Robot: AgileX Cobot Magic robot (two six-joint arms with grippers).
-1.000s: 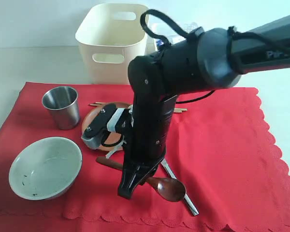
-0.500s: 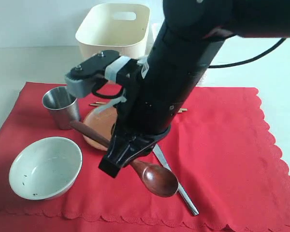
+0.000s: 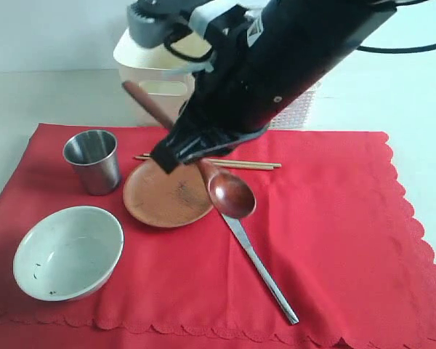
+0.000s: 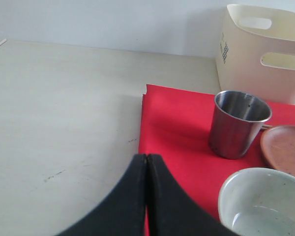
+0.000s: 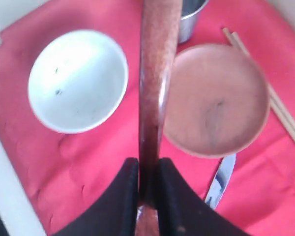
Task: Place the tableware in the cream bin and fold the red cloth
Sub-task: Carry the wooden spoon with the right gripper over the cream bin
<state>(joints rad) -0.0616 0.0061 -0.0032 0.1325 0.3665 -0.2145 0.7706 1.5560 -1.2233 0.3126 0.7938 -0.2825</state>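
— So, what do the jaws of the right gripper (image 5: 147, 169) hold?
— They are nearly closed on the handle of the dark wooden spoon (image 3: 231, 195). The left gripper (image 4: 146, 158) is pressed shut on nothing.
— How does the spoon lie?
— Diagonally in the exterior frame. The handle end points to the upper left, in front of the cream bin (image 4: 246, 64), and the bowl end sits lower right by the brown plate (image 3: 167, 196). I judge the right arm much nearer the bin.
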